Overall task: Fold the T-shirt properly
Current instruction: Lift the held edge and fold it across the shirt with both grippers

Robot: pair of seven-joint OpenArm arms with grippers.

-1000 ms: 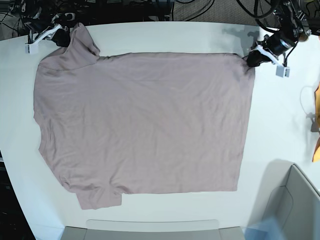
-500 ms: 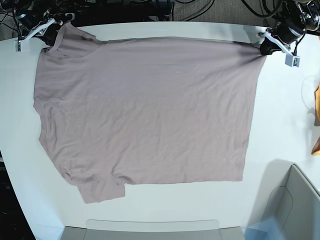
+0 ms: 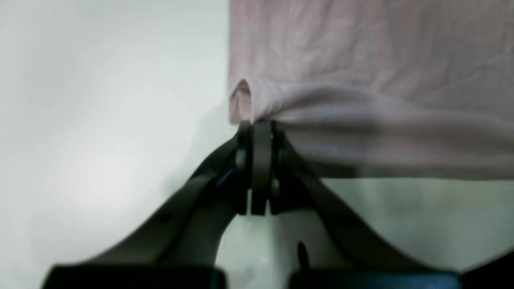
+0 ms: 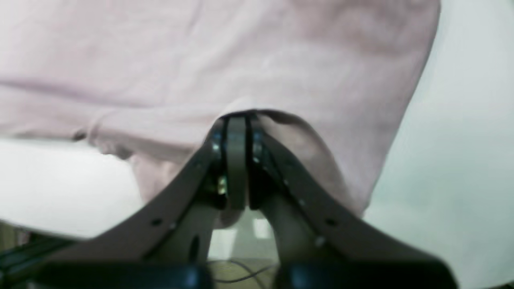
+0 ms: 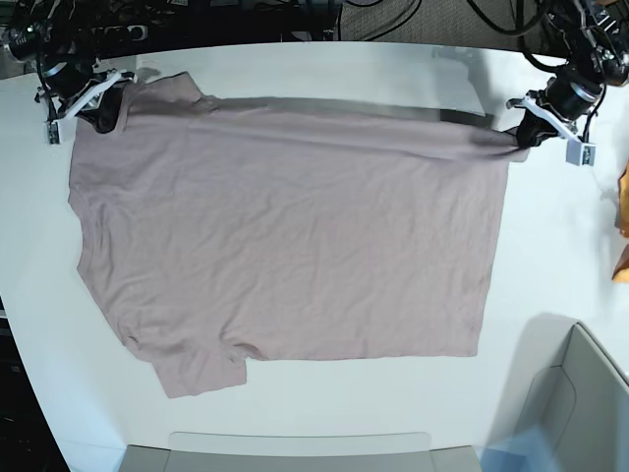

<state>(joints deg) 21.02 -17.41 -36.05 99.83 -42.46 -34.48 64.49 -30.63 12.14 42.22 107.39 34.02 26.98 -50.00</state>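
The dusty pink T-shirt [image 5: 285, 236] lies spread flat on the white table [image 5: 550, 246]. Its far edge is raised and stretched taut, with a dark shadow band under it. At the far right corner my left gripper [image 5: 518, 135] is shut on the hem. In the left wrist view the gripper [image 3: 257, 126] pinches a bunched fold of T-shirt [image 3: 361, 60]. My right gripper [image 5: 101, 116] is shut on the far left sleeve area. The right wrist view shows that gripper [image 4: 237, 118] clamped on the T-shirt [image 4: 200, 60] edge. The near sleeve lies flat at the lower left.
An orange cloth [image 5: 623, 226] lies at the table's right edge. A grey bin [image 5: 580, 393] stands at the lower right and a grey tray [image 5: 295, 447] at the front edge. Cables [image 5: 246, 20] run behind the table's far side.
Both grippers, still holding the far edge, moved to the back of the table and then came forward a little. The far edge is now pulled straight and lifted.
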